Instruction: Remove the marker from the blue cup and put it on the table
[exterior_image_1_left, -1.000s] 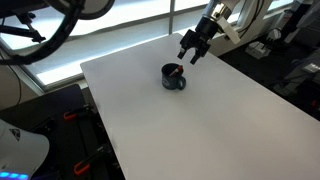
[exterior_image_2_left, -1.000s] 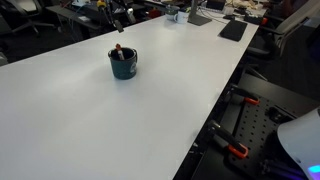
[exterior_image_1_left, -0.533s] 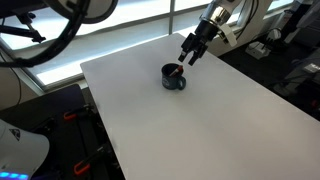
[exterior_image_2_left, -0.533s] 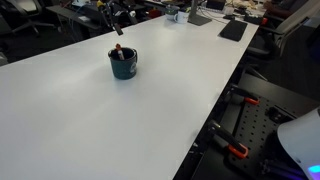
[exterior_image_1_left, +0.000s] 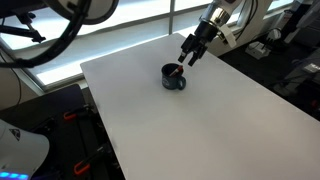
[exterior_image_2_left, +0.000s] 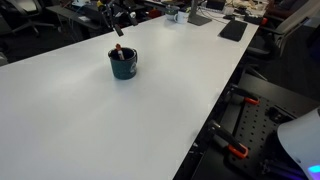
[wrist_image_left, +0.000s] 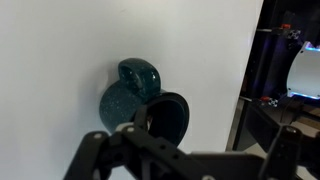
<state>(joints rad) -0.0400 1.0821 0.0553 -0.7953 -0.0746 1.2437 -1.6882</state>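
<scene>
While the pincer (exterior_image_1_left: 188, 60) hovers open, blue cup (exterior_image_1_left: 174, 78) just below, marker (exterior_image_1_left: 177, 70) inside

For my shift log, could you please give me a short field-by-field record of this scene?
hand: open, holding nothing, close above and beside the blue cup
blue cup: upright on the table
marker: inside the blue cup, reddish end sticking out
table: plain white top
task status: marker not yet taken out
</scene>
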